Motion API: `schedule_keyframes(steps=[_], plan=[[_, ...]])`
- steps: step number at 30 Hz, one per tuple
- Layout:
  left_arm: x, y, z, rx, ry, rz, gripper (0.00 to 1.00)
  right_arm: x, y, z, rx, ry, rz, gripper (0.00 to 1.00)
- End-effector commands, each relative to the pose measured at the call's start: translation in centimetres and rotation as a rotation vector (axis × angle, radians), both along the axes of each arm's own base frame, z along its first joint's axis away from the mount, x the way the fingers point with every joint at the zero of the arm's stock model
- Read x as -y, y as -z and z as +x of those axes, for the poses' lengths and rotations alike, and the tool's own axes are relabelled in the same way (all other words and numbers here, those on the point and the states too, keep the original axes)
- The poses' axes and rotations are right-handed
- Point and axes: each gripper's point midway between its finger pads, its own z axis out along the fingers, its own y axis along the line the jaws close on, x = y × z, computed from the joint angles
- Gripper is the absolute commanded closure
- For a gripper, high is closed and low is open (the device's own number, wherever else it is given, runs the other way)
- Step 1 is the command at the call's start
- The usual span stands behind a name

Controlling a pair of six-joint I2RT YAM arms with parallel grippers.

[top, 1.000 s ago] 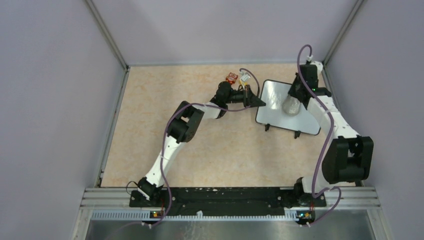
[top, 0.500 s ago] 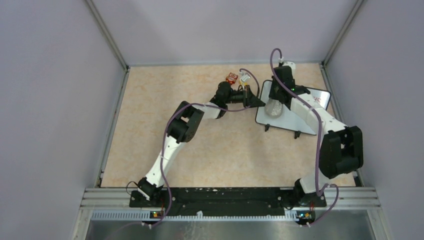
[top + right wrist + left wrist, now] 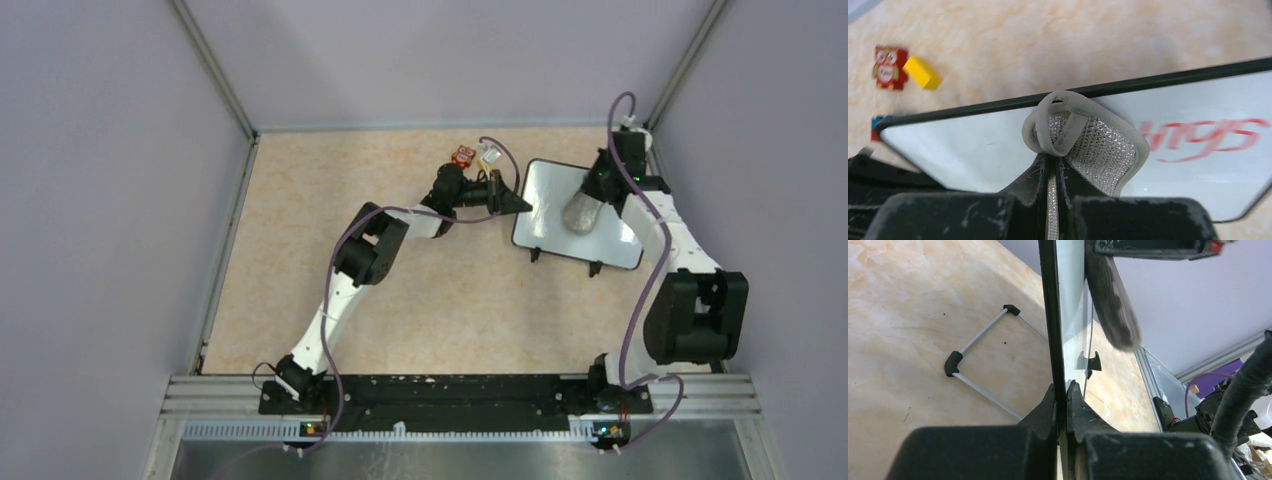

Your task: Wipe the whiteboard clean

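Whiteboard: small rect. board, glossy white face, thin black frame w/ rounded corners. Loc.: far-right part of table, just ahead of the rt. arm, propped on two small black feet at its near edge. Face shows to the overhead cam; exact tilt can't tell. In left wrist view the board is seen edge-on.

Red writing: smeared script on the face, to the right of the cloth in right wrist view. Illegible.

Left gripper: jaws narrow, pinched on the board's left frame edge, one finger each side of it.

Right gripper: jaws nearly together, clamping a wad of cloth.

Cloth: grey, mesh-like w/ a rolled hem, bunched. Sits against the white face near the top frame edge, left of the writing. Also seen in left wrist view as a dark pad on the board's face.

Misc.: red owl block and yellow block, just beside each other on the table beyond the board's left corner, apart from the board.
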Motion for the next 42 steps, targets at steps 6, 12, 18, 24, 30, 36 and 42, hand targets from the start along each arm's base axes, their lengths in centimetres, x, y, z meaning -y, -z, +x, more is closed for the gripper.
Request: schedule_keyframes(steps=[6,12,18,24,30,36,42], plan=[[-0.5,0.3,0.4,0.122,-0.013,0.016,1.00,6.3,-1.0,-1.0,0.064,0.170,0.001,1.00],[-0.4,0.3,0.4,0.120,-0.012,0.016,1.00,-2.0,-2.7,0.9,0.107,-0.020,-0.073,1.00],[-0.4,0.3,0.4,0.122,-0.012,0.017,1.00,-6.6,-3.7,2.9,0.122,-0.118,-0.075,1.00],[-0.5,0.2,0.4,0.125,-0.011,0.016,1.00,-4.2,-3.3,2.4,0.093,-0.051,-0.132,1.00],[-0.5,0.2,0.4,0.123,-0.012,0.014,1.00,3.3,-0.6,-0.9,0.044,0.122,-0.054,1.00],[-0.5,0.2,0.4,0.122,-0.012,0.014,1.00,8.5,0.9,-3.2,0.029,0.239,0.015,1.00],[-0.5,0.2,0.4,0.121,-0.012,0.013,1.00,3.7,-1.2,-1.0,0.083,0.106,-0.017,1.00]])
